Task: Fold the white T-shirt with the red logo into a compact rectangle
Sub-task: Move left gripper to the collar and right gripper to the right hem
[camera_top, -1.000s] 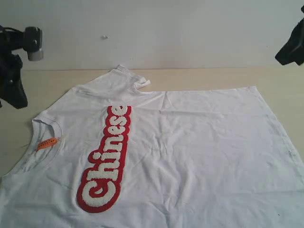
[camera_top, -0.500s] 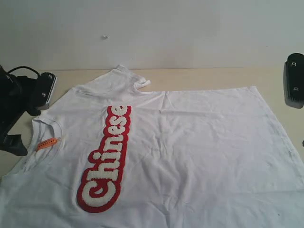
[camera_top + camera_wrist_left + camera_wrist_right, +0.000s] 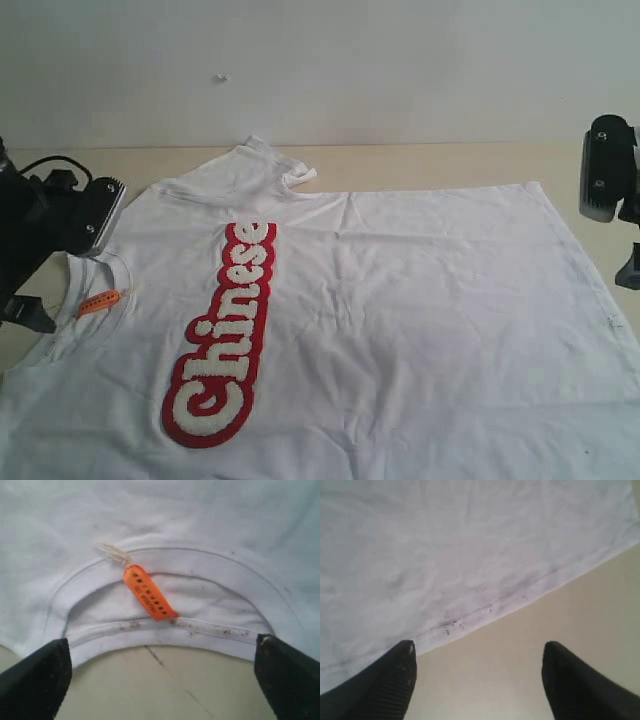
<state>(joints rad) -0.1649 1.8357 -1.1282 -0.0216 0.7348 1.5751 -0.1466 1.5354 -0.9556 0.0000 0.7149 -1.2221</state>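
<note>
Beige table (image 3: 420,162) bears the white T-shirt (image 3: 430,300) (red logo (image 3: 222,335) up); left gripper (image 3: 161,642) and right gripper (image 3: 479,645) gape, empty.

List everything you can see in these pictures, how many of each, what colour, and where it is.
white cotton short-sleeved T-shirt: one, white, spread flat across the table, front side up.
long red fuzzy logo patch with white letters: one, red and white, on the shirt's front.
small orange neck tag: one, orange, inside the ribbed collar.
light wooden table: one, pale beige, under the shirt.
plain wall: one, off-white, behind the table.
left claw: one, black, open, at the collar edge.
right claw: one, black, open, at the shirt's hem edge.
</note>
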